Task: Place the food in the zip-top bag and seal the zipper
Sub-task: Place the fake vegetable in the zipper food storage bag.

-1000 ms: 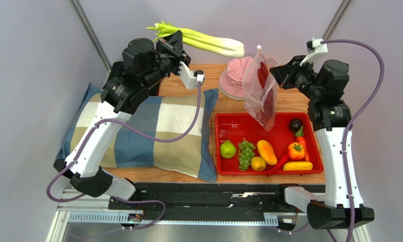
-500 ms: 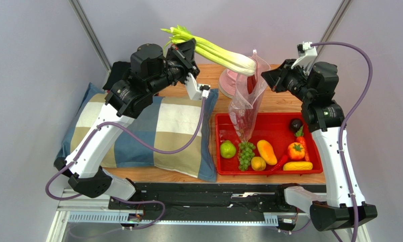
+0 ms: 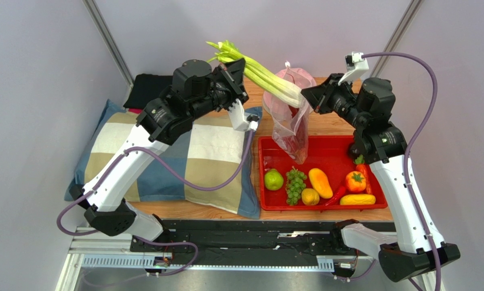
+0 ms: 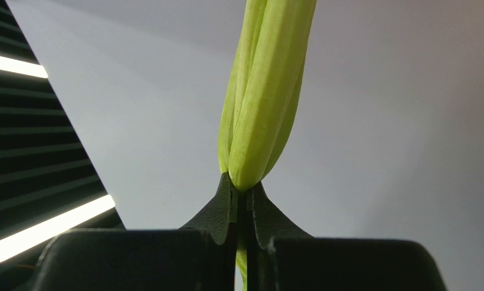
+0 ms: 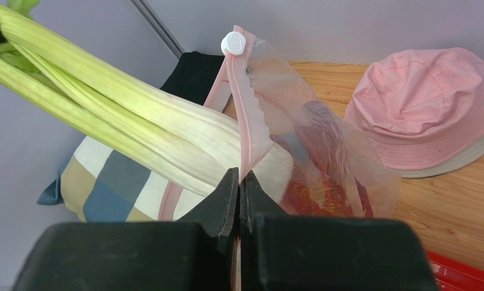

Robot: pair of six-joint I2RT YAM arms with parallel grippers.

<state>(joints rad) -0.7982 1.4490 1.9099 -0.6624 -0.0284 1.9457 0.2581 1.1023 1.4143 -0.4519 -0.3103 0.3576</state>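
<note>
Left gripper [image 4: 241, 185]: fingers pressed together on the leafy end of the celery stalk [image 3: 269, 79], which was held in the air above the far-left corner of the red tray [image 3: 323, 207]. The stalk slanted down toward the tray, and its pale butt end sat in the mouth of the zip-top bag [image 5: 323, 157].

Right gripper [image 5: 239, 182]: jaws closed on the zipper [image 5: 250, 115] (a pink strip with a white slider at its upper end). The bag hung from that grip with its lower end over the tray's far-left part. A red mass, taken for the lobster [image 5: 314, 191], showed through the plastic at the bottom of the bag.

The green apple [image 3: 273, 179] and the grape bunch [image 3: 295, 185] lay inside the tray at its left side, just beside each other.

A pink hat [image 5: 426, 103] lay beyond the tray's far edge.
</note>
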